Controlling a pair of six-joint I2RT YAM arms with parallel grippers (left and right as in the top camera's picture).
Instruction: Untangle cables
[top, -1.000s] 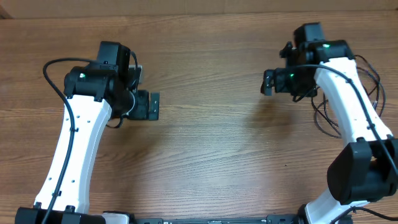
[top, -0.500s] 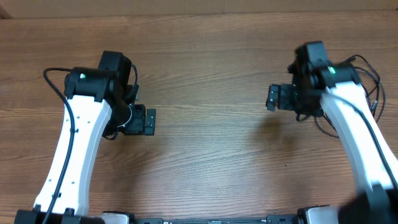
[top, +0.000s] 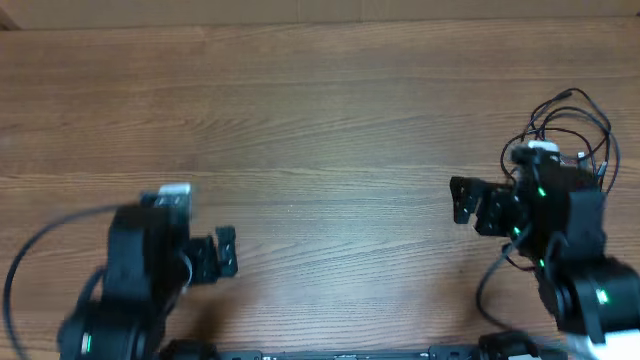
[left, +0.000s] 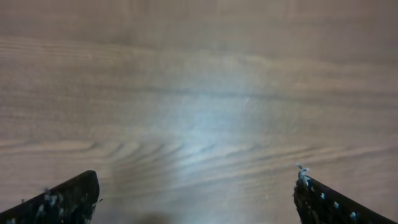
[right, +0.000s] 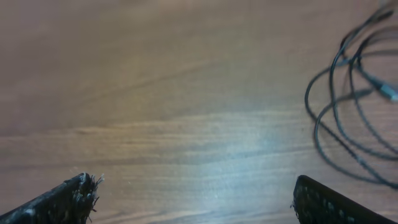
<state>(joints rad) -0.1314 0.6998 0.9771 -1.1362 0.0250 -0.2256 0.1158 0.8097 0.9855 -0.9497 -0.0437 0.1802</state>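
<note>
The cables lie as a loose tangle of thin black loops on the wooden table at the far right, partly hidden under my right arm. In the right wrist view the cables curl at the right edge, beyond and to the right of the fingers. My right gripper is open over bare wood, left of the tangle. My left gripper is open too, high above the near left, far from the cables, with only wood between its fingers.
The thicker black arm cable arcs off to the left of the left arm. Both arm bases sit along the near edge, and the table's far edge runs across the top.
Both arms have drawn back toward the near edge, grippers still open. The right arm's retreat has uncovered the cable loops at the far right.
</note>
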